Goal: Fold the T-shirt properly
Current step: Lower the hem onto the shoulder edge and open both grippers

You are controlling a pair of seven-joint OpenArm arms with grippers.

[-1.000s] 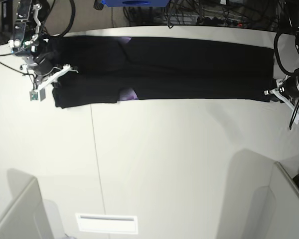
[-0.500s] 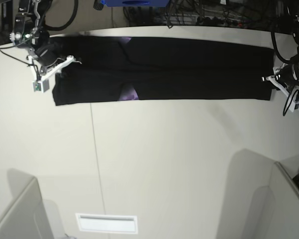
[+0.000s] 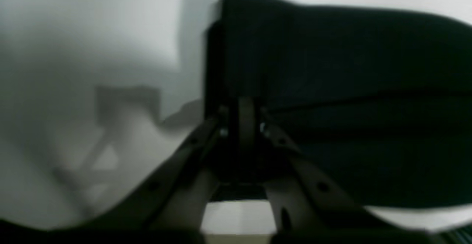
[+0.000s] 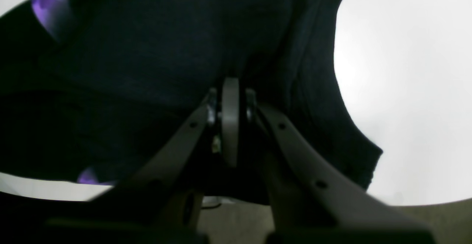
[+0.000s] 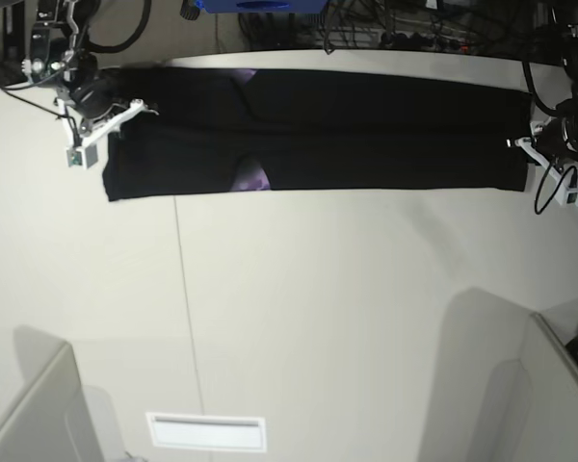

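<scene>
Left wrist view: the left gripper (image 3: pixel 241 126) is seen pinched on blurred matte black cloth, apparently the T-shirt (image 3: pixel 332 70) edge. Right wrist view: the right gripper (image 4: pixel 230 103) is clamped on knit folds; purple print shows. Base view: a long black band is stretched along the white table (image 5: pixel 318 308)'s far side; no writing is legible.
</scene>
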